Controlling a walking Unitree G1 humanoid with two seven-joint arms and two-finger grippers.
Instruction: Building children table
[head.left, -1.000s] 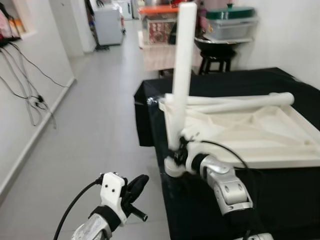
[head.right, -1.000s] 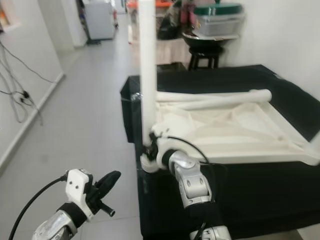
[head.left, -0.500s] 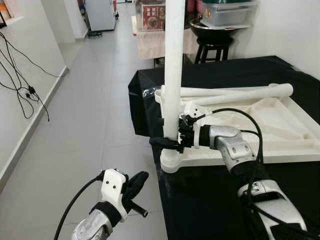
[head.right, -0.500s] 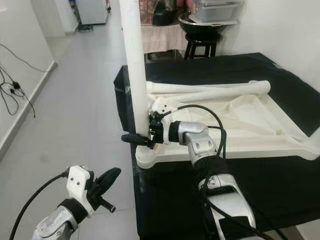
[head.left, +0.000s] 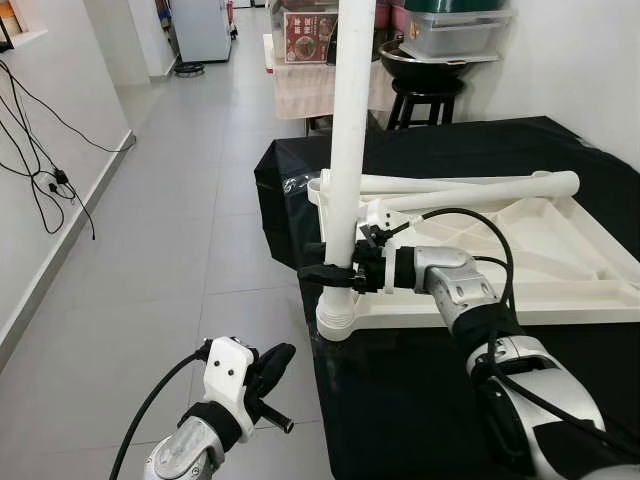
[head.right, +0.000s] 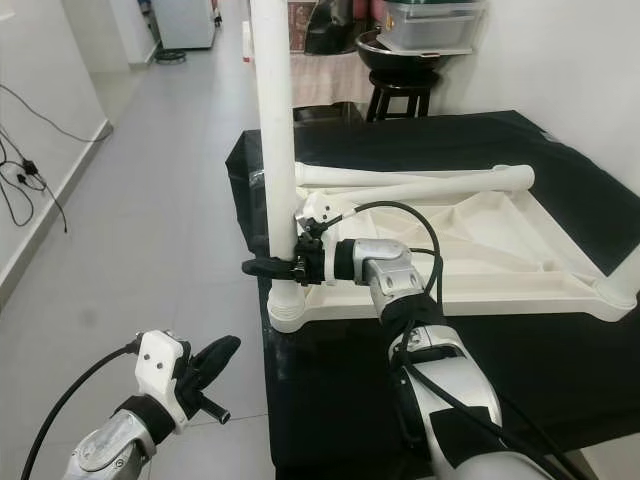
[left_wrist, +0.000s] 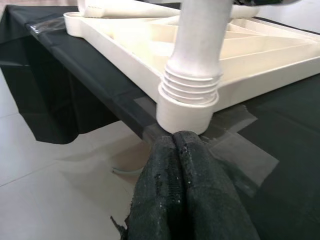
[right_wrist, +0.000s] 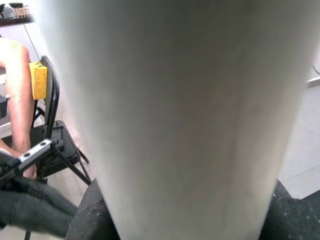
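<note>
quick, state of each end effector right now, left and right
Left end effector: shut, holding nothing.
Right end effector: shut on the upright white table leg.

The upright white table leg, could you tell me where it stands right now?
The upright leg stands in the near-left corner socket of the upturned white tabletop on the black-covered table, held just above the socket by the right gripper.

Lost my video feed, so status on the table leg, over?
Right claw shut on upright white leg, leg seated in corner socket of upturned tabletop. Left claw shut, idle, low beside table. Two spare legs lying on tabletop; nothing blocking.
</note>
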